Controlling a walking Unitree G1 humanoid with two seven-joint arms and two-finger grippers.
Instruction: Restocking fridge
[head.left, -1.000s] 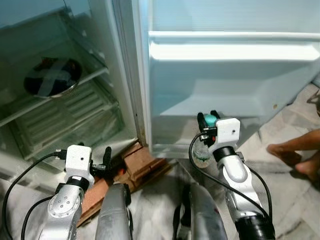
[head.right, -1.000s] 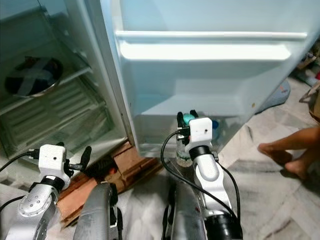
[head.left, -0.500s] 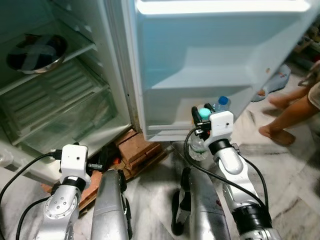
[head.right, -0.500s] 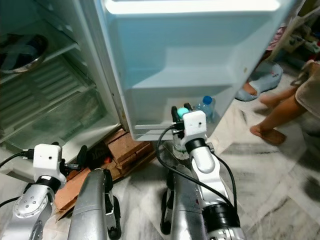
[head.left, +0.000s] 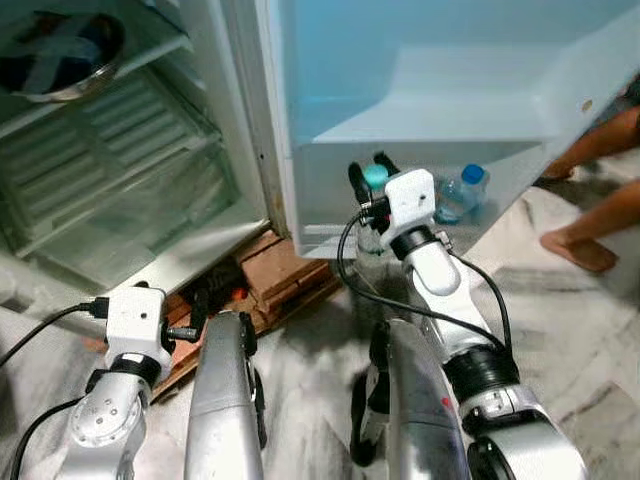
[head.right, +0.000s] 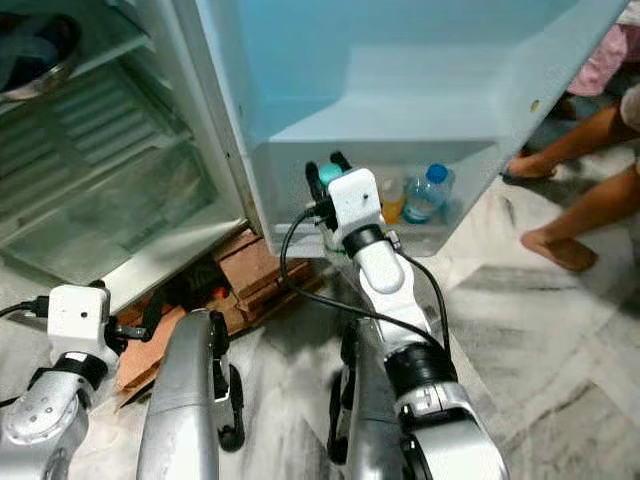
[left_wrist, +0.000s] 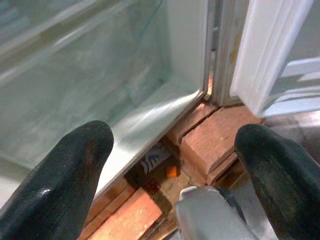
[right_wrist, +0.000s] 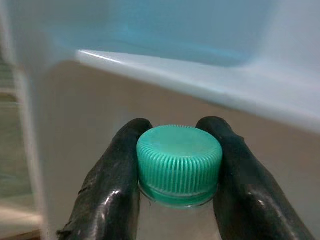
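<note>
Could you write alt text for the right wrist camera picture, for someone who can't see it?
Two black fingers of the right gripper pinch the neck of a clear bottle with a ribbed green cap. Behind it is the pale blue inner wall of the fridge door.

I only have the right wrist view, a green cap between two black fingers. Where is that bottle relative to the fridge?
Observer: The right gripper holds the bottle at the bottom door shelf of the open fridge door.
Operator: Anything already on that shelf?
Observer: Yes, a blue-capped bottle lies further along it.
Operator: And the left arm?
Observer: The left gripper is open, low by the bricks under the fridge.
</note>
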